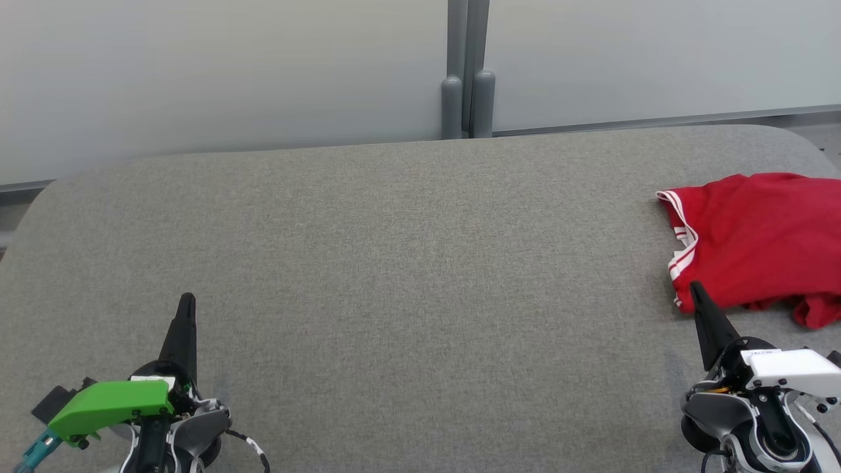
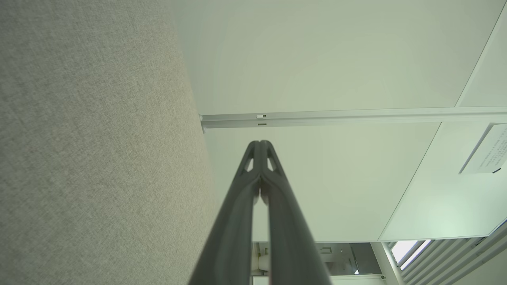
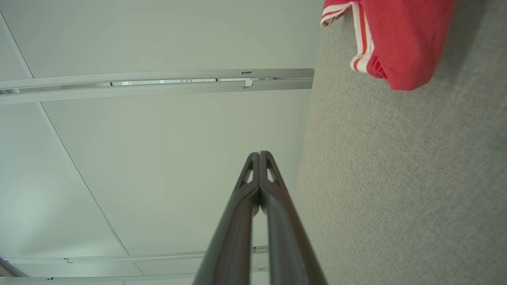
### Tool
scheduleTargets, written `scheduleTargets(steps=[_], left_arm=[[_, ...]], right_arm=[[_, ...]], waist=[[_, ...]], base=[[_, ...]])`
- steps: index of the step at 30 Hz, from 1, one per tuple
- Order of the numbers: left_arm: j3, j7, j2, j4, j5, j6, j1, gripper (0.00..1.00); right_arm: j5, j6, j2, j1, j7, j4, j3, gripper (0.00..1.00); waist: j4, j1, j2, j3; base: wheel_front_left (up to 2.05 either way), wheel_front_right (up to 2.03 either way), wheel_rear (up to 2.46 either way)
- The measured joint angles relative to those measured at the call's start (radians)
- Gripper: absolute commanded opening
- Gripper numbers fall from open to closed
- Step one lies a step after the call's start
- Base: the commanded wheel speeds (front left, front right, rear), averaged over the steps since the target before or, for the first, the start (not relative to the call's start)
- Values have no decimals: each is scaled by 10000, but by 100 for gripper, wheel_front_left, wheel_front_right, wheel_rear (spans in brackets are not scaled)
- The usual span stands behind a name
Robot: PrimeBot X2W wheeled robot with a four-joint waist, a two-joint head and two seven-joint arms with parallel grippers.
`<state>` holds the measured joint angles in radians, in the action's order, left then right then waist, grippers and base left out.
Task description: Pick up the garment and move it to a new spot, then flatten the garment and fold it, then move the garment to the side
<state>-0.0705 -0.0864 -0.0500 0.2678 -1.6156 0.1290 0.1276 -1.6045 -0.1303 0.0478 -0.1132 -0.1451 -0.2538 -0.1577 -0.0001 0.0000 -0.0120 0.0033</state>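
**Both tools closed, red garment on the far right of the worktop**

We start nearest to us, at the bottom left, where the left tool [image 1: 187, 297] points away from us over the grey fabric worktop [image 1: 394, 263], with a green cover [image 1: 108, 404] on its wrist. Its two dark fingers are pressed together along their length, tips meeting, with nothing between them. From its own wrist camera we get the same picture: fingertips touching, worktop running down one side, pale wall beyond.

Over at the bottom right, the right tool [image 1: 693, 286] sits under a white housing [image 1: 788, 368], and it too is closed tight and empty. Its tip lines up with the near left corner of the garment [image 1: 762, 236] in the head view, but from the right wrist camera we see the fingertips well clear of the cloth.

On to the garment itself: red, with white striped trim along its left edge, lying bunched and rumpled on the right side of the worktop and running off the right edge of the head view. Its near hem is crumpled into folds. The wide middle and left of the worktop lie between it and the left tool.

At the far edge, the worktop ends against pale wall panels [image 1: 197, 72], joined by a grey post [image 1: 468, 66] just right of centre.
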Motion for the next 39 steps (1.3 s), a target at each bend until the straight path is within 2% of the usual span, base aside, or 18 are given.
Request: scheduleTargets(steps=[39], left_arm=[[0,0,0,0,0,0,1,0]], right_arm=[[0,-2,0,0,0,-2,0,0]], waist=[[0,0,0,0]], base=[[0,0,0]])
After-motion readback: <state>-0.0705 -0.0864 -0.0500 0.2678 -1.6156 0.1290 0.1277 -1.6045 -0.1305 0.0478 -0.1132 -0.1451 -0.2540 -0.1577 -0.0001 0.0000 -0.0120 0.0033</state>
